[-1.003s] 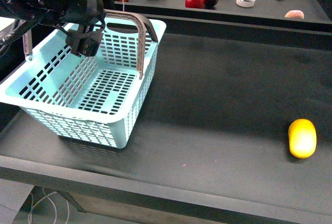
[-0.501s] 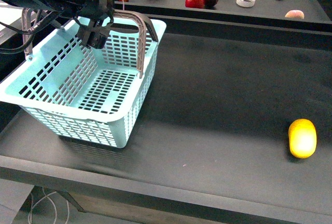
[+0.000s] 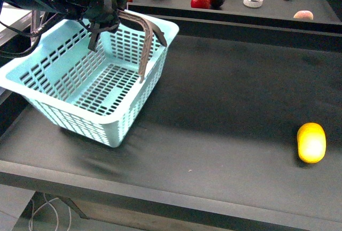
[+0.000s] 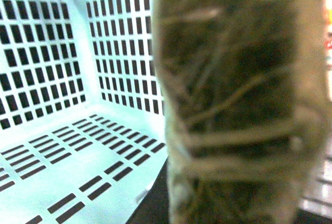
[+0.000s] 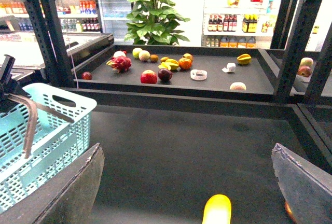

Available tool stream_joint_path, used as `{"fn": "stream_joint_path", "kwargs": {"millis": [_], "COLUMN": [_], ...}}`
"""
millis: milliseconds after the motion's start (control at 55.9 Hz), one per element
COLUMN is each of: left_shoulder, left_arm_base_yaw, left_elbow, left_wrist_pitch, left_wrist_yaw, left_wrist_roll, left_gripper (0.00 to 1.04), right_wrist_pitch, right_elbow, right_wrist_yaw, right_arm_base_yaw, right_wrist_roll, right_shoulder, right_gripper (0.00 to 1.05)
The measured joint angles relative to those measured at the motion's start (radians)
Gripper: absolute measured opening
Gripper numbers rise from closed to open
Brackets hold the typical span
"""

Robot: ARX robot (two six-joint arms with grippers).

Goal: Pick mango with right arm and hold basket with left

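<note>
My left jaws look clamped on the basket by its handle at ten o'clock, tilting it. Right jaws gape wide, empty; next I'd lower them over the mango at four o'clock.

The basket sits on the left part of the bench, tipped, with my left gripper at a handle over its far rim. The mango lies on the bench far to the right, near the front edge, well apart from the basket. Behind the bench, a shelf carries assorted fruit.
</note>
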Motion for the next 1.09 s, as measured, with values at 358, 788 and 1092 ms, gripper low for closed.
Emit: {"fn": "stream_joint_path", "kwargs": {"millis": [358, 788, 1092], "left_shoulder": [-0.071, -0.309, -0.514], "left_arm_base_yaw": [0.003, -0.031, -0.104], "left_elbow": [-0.109, -0.397, -0.61], "left_wrist_pitch": [0.039, 0.209, 0.306], "left_wrist_yaw": [-0.007, 0.002, 0.04], "left_wrist_roll": [0.055, 0.22, 0.402], "left_gripper": [0.04, 0.04, 0.04], "right_wrist_pitch": [0.0, 0.0, 0.0], "right_elbow": [0.0, 0.0, 0.0], "right_wrist_yaw": [0.0, 0.0, 0.0], "right_arm_base_yaw": [0.0, 0.0, 0.0], "right_wrist_roll": [0.0, 0.0, 0.0], "right_shoulder": [0.0, 0.0, 0.0], "right_gripper": [0.96, 0.96, 0.96]}}
